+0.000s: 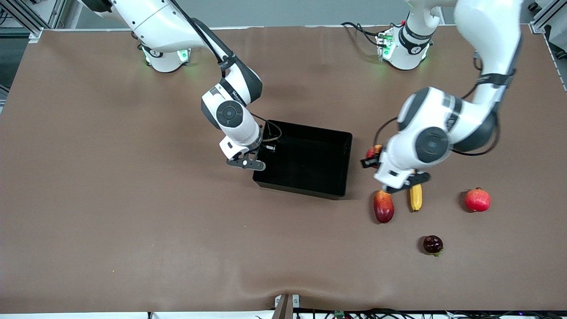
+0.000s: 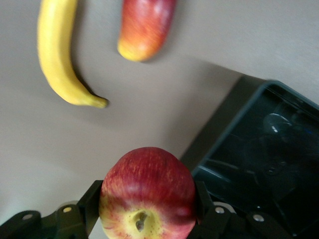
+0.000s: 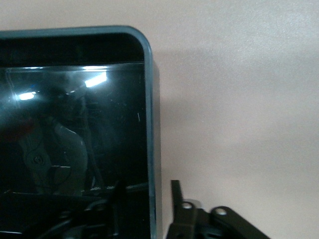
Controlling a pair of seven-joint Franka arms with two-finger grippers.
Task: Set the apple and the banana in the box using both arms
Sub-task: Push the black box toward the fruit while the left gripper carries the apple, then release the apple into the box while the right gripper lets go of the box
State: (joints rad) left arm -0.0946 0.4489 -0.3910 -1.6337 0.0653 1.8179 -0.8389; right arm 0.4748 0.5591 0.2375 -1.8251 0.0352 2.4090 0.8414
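My left gripper [image 1: 371, 158] is shut on the apple [image 1: 372, 152], a red fruit with a yellow dimpled top, and holds it over the table between the box and the banana. In the left wrist view the apple [image 2: 149, 184] fills the gripper [image 2: 148, 203]. The banana [image 1: 415, 197] lies on the table, partly under the left arm, and shows in the left wrist view [image 2: 57, 55]. The black box [image 1: 301, 188] sits mid-table and is empty. My right gripper [image 1: 263, 149] is open at the box's wall toward the right arm's end. In the right wrist view its fingers [image 3: 175, 199] straddle that wall [image 3: 154, 124].
A red-yellow mango [image 1: 383, 206] lies beside the banana, toward the box, and shows in the left wrist view [image 2: 144, 27]. An all-red crowned fruit [image 1: 477, 200] lies toward the left arm's end. A small dark fruit [image 1: 433, 244] lies nearer the front camera.
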